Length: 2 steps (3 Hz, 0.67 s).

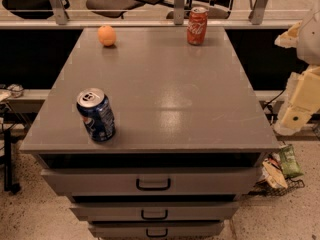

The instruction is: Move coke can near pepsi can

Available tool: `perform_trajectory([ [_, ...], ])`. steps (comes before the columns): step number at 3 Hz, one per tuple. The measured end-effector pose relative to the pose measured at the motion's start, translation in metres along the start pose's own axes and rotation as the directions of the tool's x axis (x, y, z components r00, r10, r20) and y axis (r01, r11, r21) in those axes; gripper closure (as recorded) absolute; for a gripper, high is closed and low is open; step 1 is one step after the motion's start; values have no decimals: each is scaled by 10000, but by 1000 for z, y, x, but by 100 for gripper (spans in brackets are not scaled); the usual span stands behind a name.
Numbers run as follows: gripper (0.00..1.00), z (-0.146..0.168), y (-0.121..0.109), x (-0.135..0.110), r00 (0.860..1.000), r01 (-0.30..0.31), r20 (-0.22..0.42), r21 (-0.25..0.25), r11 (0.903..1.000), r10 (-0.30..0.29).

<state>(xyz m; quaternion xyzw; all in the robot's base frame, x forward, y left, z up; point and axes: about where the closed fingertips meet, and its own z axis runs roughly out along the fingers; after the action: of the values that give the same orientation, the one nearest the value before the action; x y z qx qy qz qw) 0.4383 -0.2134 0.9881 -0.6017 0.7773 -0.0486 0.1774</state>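
Note:
The coke can (197, 26) is red with white script and stands upright at the far right of the grey tabletop (160, 94). The pepsi can (96, 115) is dark blue with a silver top and stands near the front left edge, leaning slightly. The two cans are far apart, on a diagonal across the table. My gripper (288, 37) is at the right edge of the view, off the table's right side, well to the right of the coke can and holding nothing that I can see.
An orange (106, 35) lies at the far left of the tabletop. The table is a drawer cabinet with handled drawers (153, 183) at the front. A rail and chairs stand behind it. A wire basket of snack bags (282, 170) sits on the floor at the right.

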Motion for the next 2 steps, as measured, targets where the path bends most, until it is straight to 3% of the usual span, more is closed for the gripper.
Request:
perform_trajectory([
  [1, 0, 0, 0, 0, 10000, 3, 16, 22, 10000, -3],
  [2, 0, 7, -24, 3, 9986, -213, 497, 422, 9989, 192],
])
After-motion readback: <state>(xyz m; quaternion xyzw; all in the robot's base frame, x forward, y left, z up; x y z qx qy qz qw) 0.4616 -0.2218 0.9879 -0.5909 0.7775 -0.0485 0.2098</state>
